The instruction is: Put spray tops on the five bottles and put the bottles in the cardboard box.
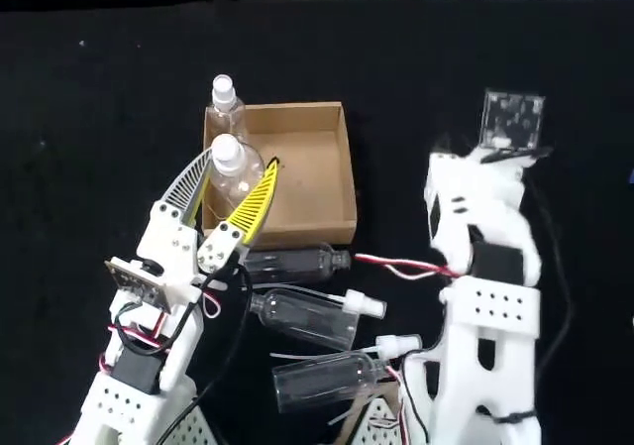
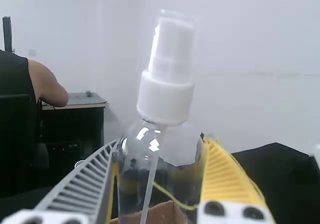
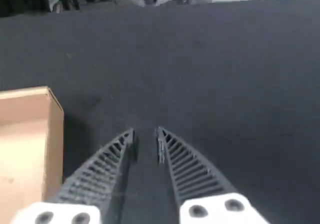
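My left gripper is shut on a clear bottle with a white spray top, held upright over the left side of the cardboard box. In the left wrist view that bottle stands between the grey and yellow fingers, above the box's edge. A second topped bottle stands upright at the box's far left corner. Three bottles lie in front of the box: none with a top on, two with loose white tops beside them. My right gripper hangs shut over bare cloth right of the box.
The table is covered in black cloth. Red and white wires run from the right arm toward the lying bottles. The box floor right of the held bottle is bare.
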